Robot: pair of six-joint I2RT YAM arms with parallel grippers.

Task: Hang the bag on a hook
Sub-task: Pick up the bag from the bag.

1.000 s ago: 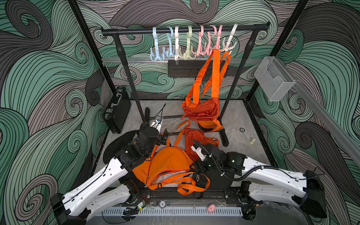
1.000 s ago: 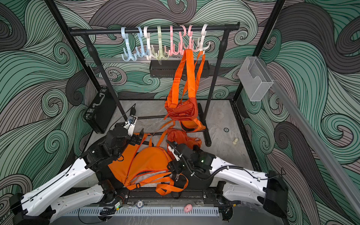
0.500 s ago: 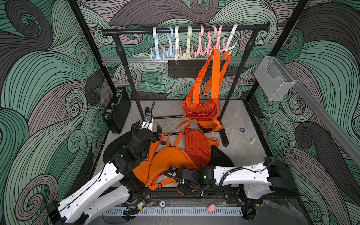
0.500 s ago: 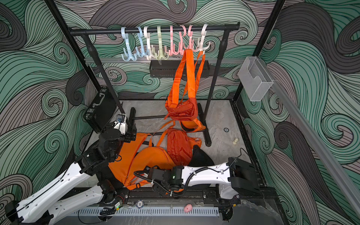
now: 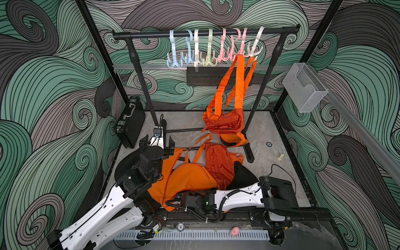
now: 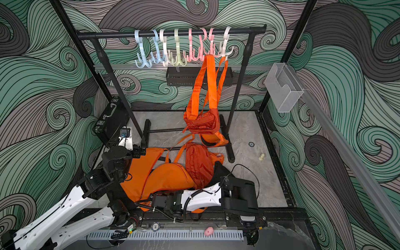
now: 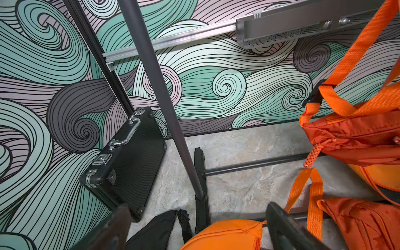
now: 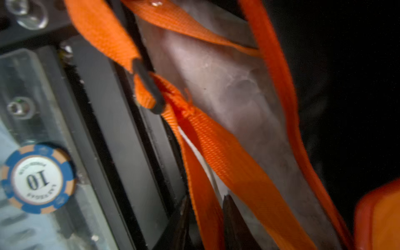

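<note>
Black metal rack (image 5: 140, 73) with pastel plastic hooks (image 5: 172, 47) stands far beyond the tools. Bright orange fabric bag (image 5: 190, 179) lies just beside both. Right tool (image 8: 205, 203) pinches its orange webbing strap (image 8: 227, 155): lift gently, loop open. Left tool (image 7: 197, 207) gapes, empty.

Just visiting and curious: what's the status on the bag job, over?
Left gripper open, empty. Right gripper pinching an orange strap low at front. Orange bag on table, not yet hung. Darker bag overlaps its edge.
</note>
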